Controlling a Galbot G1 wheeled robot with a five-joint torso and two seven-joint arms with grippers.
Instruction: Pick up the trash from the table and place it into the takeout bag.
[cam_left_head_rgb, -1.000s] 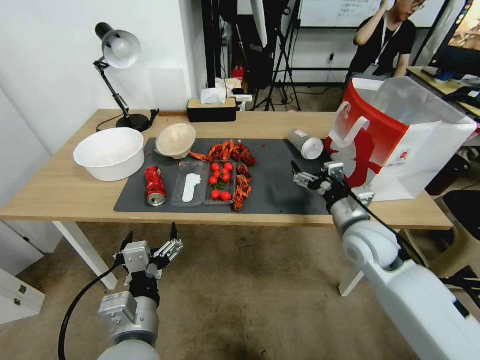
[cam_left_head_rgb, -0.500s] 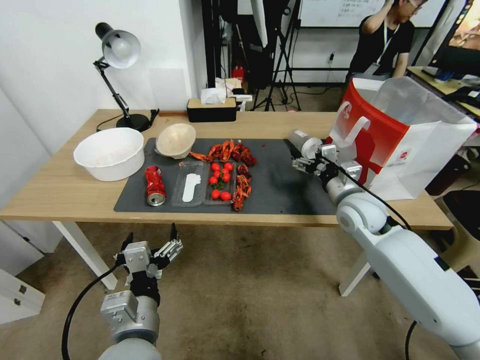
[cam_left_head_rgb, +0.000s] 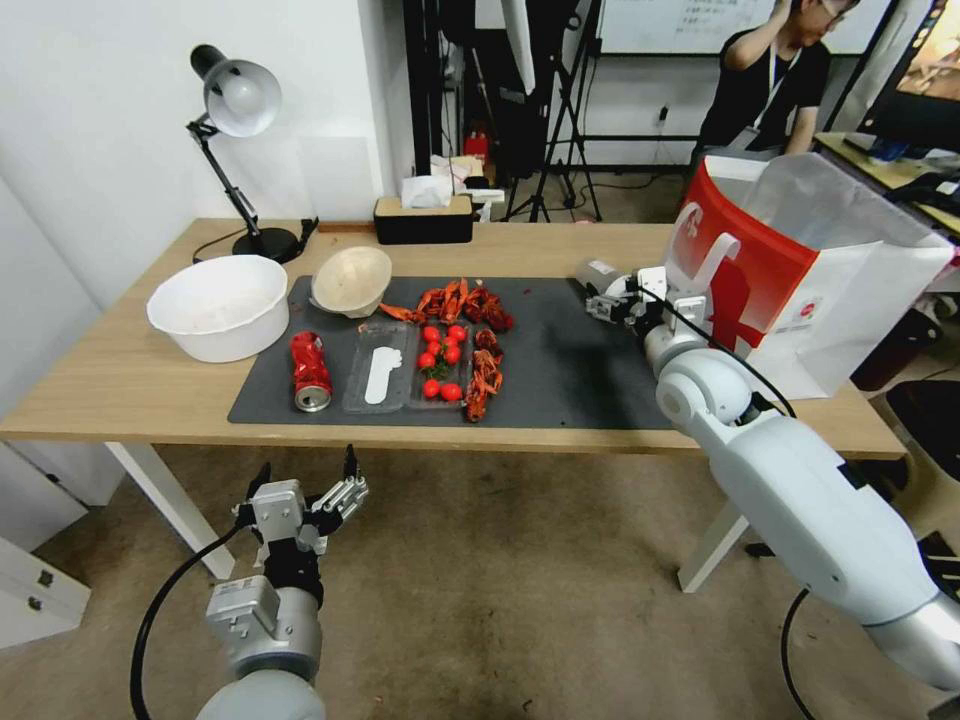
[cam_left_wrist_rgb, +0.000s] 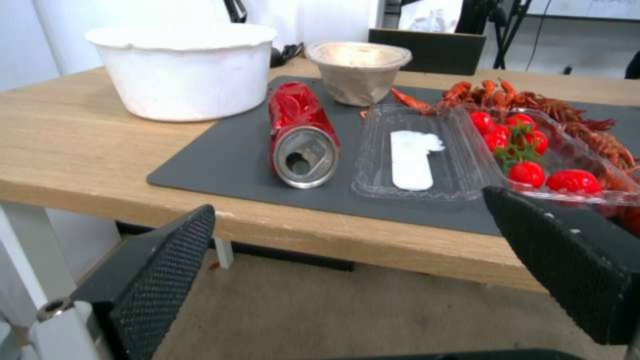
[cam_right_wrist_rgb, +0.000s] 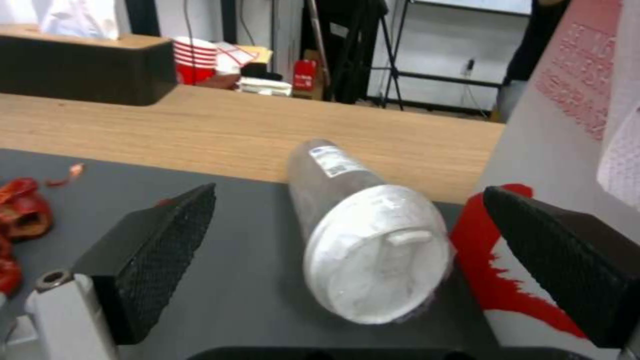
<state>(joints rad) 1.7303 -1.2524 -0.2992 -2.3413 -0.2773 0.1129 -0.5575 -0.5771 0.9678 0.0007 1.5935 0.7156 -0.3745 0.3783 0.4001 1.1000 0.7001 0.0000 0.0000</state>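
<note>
change: right hand (cam_left_head_rgb: 612, 300) has moved forward over the mat (cam_left_head_rgb: 560, 370) across the last second, from mid-mat up to the cup (cam_right_wrist_rgb: 363, 235)
right hand: wide open, holding nothing; cup lies on its side between the two fingers (cam_right_wrist_rgb: 150, 260), lid facing the hand, no contact seen
bag (cam_left_head_rgb: 800, 270): just beside the right hand, on its outer side, mouth open
meaning: likely lined up for a grasp on the cup; not yet gripped
left hand (cam_left_head_rgb: 305, 490): open, empty, parked in front of the surface (cam_left_head_rgb: 120, 390) edge
can (cam_left_wrist_rgb: 300, 135): ahead of the left hand, on the mat, untouched
</note>
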